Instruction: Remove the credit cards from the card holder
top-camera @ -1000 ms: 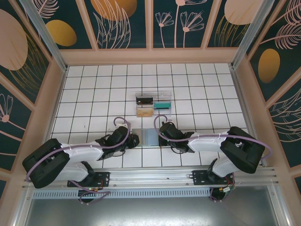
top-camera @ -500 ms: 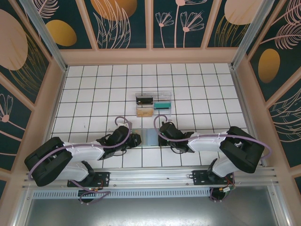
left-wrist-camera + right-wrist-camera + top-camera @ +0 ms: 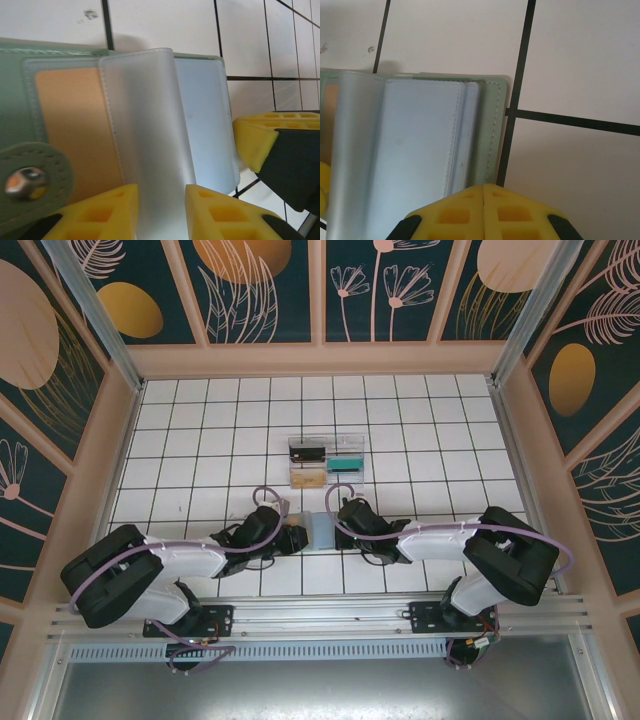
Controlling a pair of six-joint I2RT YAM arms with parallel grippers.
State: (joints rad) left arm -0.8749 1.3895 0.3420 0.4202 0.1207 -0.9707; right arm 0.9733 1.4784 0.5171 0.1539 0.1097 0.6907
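The card holder [image 3: 320,531] lies open on the tiles between both grippers. In the left wrist view its grey-green cover [image 3: 12,100] with a metal snap [image 3: 22,180] holds an orange credit card [image 3: 70,125] behind a frosted pocket. A frosted sleeve [image 3: 145,125] stands up from the middle and runs between the spread fingers of my left gripper [image 3: 161,192]. Beyond it lies the blue-grey panel [image 3: 205,115]. My right gripper [image 3: 485,190] is shut, its tips resting on the holder's green right edge [image 3: 492,130].
A clear plastic compartmented tray [image 3: 326,464] sits a little beyond the holder, with a dark card [image 3: 308,452], a teal card [image 3: 346,464] and a tan card [image 3: 308,479] in it. White tiles stretch on all sides; wooden walls ring the table.
My left gripper has slid right over the holder's left half, so less of the holder shows from above. The right gripper has stayed put.
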